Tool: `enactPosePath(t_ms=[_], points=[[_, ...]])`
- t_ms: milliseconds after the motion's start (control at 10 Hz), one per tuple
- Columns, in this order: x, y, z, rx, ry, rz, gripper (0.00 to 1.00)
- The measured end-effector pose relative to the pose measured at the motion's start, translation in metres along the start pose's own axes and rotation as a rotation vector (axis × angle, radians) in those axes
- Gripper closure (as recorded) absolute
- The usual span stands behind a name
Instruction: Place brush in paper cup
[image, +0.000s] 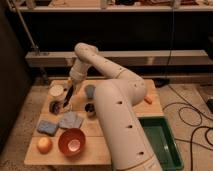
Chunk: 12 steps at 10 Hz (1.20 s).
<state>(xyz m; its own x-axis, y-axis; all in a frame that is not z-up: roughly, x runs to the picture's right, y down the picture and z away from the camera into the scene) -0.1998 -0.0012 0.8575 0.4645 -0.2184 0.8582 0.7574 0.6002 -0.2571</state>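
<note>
Brush (64, 105): slim dark shape hanging nearly upright under the wrist, just right of the paper cup (56, 91), lower end well above the bench (117, 150). Not in the cup.
Paper cup: upright at the far left of the bench, mouth up, nothing visible inside.
Gripper (67, 98): above the left part of the bench, between the paper cup and the grey-blue cup (90, 90).
Jaws: together, apparently clamped on the brush. Dark fingers and dark handle merge, so the exact hold point cannot be told.
Why held so (judgement): with the long axis pointing down, the brush can go straight into the narrow cup mouth.
Arm pose: thick white link rises from the near centre and bends at an elbow above the far edge. The forearm drops down and left to the wrist.
Neighbours: small dark container (90, 110) near and right of the gripper, cloths (70, 120) nearer.
Step in hand (judgement): carry, not release. The brush needs lifting above the rim and shifting left.
Risk (judgement): a light cup may tip if the brush end catches its rim.
</note>
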Motion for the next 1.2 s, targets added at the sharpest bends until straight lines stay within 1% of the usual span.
enactPosePath(t_ms=[400, 600, 700, 900, 1200], points=[[-0.001, 0.001, 0.003, 0.004, -0.059, -0.007, 1.00], [-0.003, 0.000, 0.005, 0.000, -0.072, -0.016, 1.00], [-0.007, 0.000, 0.007, -0.003, -0.080, -0.028, 1.00], [-0.017, -0.004, 0.003, -0.002, -0.084, -0.054, 1.00], [-0.041, -0.013, -0.014, 0.013, -0.085, -0.117, 1.00]])
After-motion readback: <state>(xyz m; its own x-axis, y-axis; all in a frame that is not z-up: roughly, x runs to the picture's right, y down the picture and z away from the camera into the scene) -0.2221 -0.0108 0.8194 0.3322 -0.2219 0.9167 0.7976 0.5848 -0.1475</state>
